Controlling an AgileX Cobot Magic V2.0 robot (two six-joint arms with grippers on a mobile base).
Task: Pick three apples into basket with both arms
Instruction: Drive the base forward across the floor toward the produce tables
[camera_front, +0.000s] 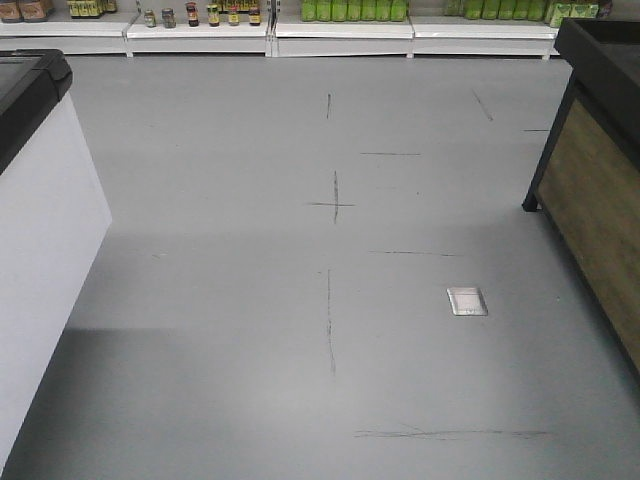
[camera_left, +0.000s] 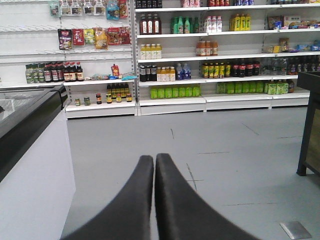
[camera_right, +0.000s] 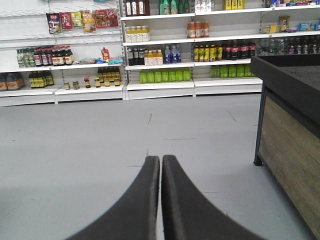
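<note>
The left hand (camera_left: 154, 162) is closed. Its two dark fingers (camera_left: 132, 205) meet along their inner edges up to the tips, with nothing between them. The right hand (camera_right: 160, 162) is closed the same way, fingers pressed together and gripping nothing. Both point out level over a grey floor (camera_front: 250, 330) toward store shelves (camera_left: 220, 52).

I cannot tell where the apples and the basket are, as no view shows them.

The floor carries thin dark scuff lines and a cross mark (camera_front: 335, 204). A small square metal plate (camera_front: 467, 301) is set into it right of centre. At the left edge stands a white freezer (camera_front: 40, 230) with a black rim. At the right is a wood-sided stand (camera_front: 600, 200) with a black top and a black leg. In the right wrist view it sits near the hand, on its right.

The shelves hold rows of bottles. There are green ones (camera_left: 175, 92) on the lowest board, dark sauce bottles (camera_left: 50, 72) at the left, and yellow and orange drinks higher up. Packets (camera_left: 92, 36) hang on the wall above.
</note>
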